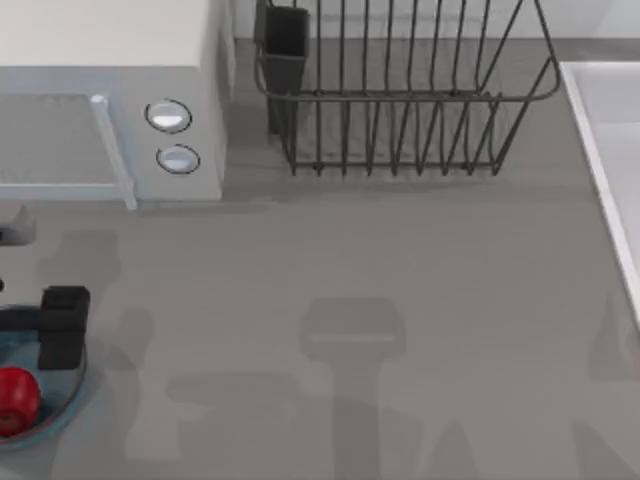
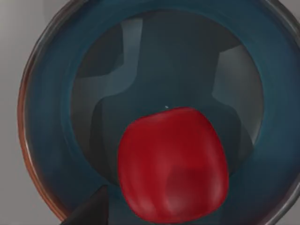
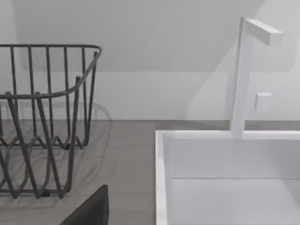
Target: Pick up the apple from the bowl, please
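Our left gripper [image 1: 62, 330] hangs over the bowl [image 1: 60, 405] at the left edge of the table [image 1: 400, 260]; the apple [image 1: 15, 400] lies inside the bowl, near its rim, not lifted; whether the left fingers are open or closed we cannot tell. In the left wrist view the apple [image 2: 172, 164] sits on the grey-blue inside of the bowl [image 2: 47, 140] (a dark finger tip [image 2: 89, 211] shows at the edge). In the right wrist view we see a wire rack [image 3: 42, 122], a white sink [image 3: 225, 154] and its faucet [image 3: 243, 70]; in the top view a microwave [image 1: 110, 100] stands at the back left.

Below my jaws the apple [image 2: 172, 164] looks glossy and smooth, the bowl [image 2: 47, 154] glazed; the worktop [image 1: 400, 300] is matt grey.
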Robot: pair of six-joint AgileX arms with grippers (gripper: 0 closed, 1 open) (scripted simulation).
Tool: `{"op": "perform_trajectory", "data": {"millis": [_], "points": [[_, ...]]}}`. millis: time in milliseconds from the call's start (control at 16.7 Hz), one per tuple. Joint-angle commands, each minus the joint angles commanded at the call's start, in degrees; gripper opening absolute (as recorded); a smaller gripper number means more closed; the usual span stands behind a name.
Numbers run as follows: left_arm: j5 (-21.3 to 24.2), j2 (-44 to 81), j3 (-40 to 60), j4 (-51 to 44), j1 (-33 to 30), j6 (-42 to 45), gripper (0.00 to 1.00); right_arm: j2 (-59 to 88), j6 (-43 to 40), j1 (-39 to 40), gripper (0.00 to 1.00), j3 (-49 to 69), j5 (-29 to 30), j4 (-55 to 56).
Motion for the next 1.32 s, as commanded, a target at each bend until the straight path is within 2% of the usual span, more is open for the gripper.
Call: {"op": "perform_trajectory", "data": {"millis": [240,660,840,1140,1320], "points": [[0.0,9.5,6.3,-7.2,-0.8,-0.7,1.0,0.0,0.0,0.0,1.0,0.0,0.0,0.0],[0.0,10.5,6.7,-7.7,-0.6,-0.7,1.0,0.0,0.0,0.0,1.0,0.0,0.0,0.0],[0.0,12.3,4.1,-3.7,-0.6,-0.6,1.0,0.0,0.0,0.0,1.0,0.0,0.0,0.0],[0.0,18.0,-3.4,11.0,-0.7,-0.5,1.0,0.0,0.0,0.0,1.0,0.0,0.0,0.0],[0.0,20.2,-6.3,15.1,-0.7,-0.4,1.0,0.0,0.0,0.0,1.0,0.0,0.0,0.0]]}}
